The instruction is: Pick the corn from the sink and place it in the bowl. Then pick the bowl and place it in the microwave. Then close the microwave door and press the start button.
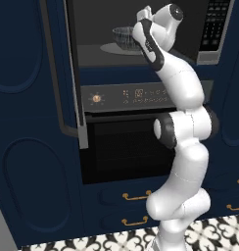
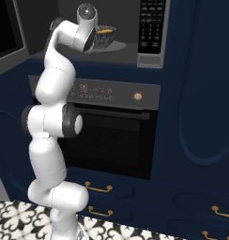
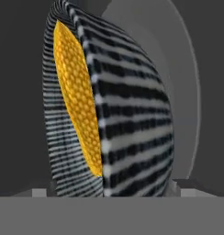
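The bowl [image 1: 122, 37], striped dark and pale outside, stands on the round turntable [image 1: 109, 49] inside the open microwave [image 1: 214, 29]. The yellow corn [image 3: 79, 105] lies in the bowl [image 3: 132, 119], and its orange top shows over the rim in the right base view [image 2: 106, 31]. My gripper [image 3: 116, 190] is reached into the cavity right at the bowl. Its jaws stand wide apart on either side of the bowl, open and holding nothing. The microwave door [image 1: 72, 73] hangs open to the left, bar handle outward. The sink is out of view.
The keypad panel [image 2: 151, 23] lies right of the cavity. Below it is a knobbed oven [image 1: 126, 147] with a control strip [image 2: 107, 91] and a horizontal handle. Navy cabinets and gold-handled drawers [image 1: 136, 196] surround it. My arm fills the space in front of the cavity.
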Controlling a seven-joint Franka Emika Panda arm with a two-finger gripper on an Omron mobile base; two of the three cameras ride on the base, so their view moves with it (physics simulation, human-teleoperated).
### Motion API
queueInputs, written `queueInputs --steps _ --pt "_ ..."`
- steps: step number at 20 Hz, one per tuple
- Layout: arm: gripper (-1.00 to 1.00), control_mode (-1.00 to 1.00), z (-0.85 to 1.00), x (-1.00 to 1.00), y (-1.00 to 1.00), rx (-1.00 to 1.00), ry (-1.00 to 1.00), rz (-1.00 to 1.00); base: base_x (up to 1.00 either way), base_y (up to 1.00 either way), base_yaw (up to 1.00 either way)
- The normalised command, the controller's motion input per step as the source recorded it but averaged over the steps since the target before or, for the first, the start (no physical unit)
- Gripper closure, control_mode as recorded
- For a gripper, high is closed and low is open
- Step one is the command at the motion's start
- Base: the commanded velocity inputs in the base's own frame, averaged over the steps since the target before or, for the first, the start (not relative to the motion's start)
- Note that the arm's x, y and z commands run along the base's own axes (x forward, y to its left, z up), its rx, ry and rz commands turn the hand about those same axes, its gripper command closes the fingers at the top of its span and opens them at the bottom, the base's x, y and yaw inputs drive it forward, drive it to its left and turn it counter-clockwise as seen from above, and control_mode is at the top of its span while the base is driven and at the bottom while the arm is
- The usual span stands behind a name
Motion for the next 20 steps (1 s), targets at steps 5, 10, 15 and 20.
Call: queueInputs --steps 5,10,15,20 --pt "-1.00 -1.00 -0.14 -0.68 0.00 -0.03 -0.30 0.02 0.00 0.00 0.00" --pt "-1.00 -1.00 -0.42 -1.00 0.05 -0.02 -0.19 0.02 0.00 0.00 0.00" --pt "-1.00 -1.00 -0.93 -1.00 0.33 -0.10 -0.08 0.02 0.00 0.00 0.00" --pt "-1.00 -1.00 -0.63 -1.00 0.46 -0.10 0.00 0.01 0.00 0.00 0.00"
